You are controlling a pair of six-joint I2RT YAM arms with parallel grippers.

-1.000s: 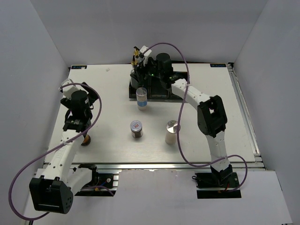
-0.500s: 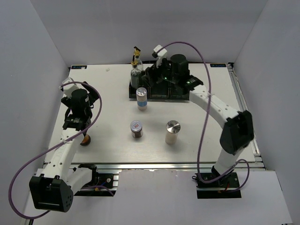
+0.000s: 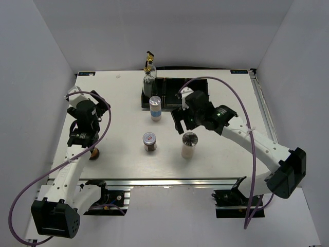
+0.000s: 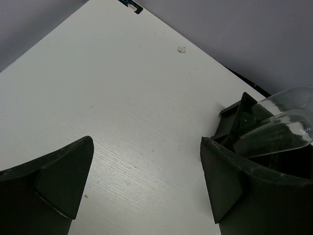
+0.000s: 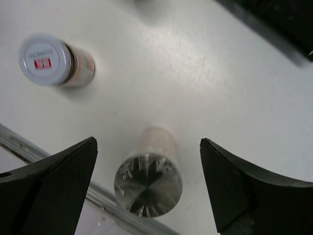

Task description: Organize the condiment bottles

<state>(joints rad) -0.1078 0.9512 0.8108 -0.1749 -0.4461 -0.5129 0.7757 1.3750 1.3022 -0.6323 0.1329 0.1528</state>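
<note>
looking down through the right gripper (image 5: pixel 146 144): spread wide, holding nothing. sitting almost dead centre under the gap, the white silver-lidded cylinder (image 5: pixel 148 185), upright on the table (image 5: pixel 195 73), lid facing straight up at the camera. so long axis vertical, pretty much in line with a drop from above. a touch toward the table's near edge rather than bang in the middle, and not touched by either finger.

same story from the top view: hovering just behind and a bit left of the cylinder, apart from the red-capped dark jar (image 3: pixel 149 139) off to the left and the blue-labelled shaker (image 3: pixel 155 108) further back, just in front of the black tray (image 3: pixel 172 98). two glass cruets (image 3: pixel 148 77) at the tray's left end, looks like.

over on the other side, left gripper (image 4: pixel 146 147) also open and empty, out by the small brown jar (image 3: pixel 94 153), much further from the cylinder. so clearly a right-arm job. guessing a small nudge to centre, then straight down and a squeeze round the body below the lid. worth watching for those smooth sides slipping.
</note>
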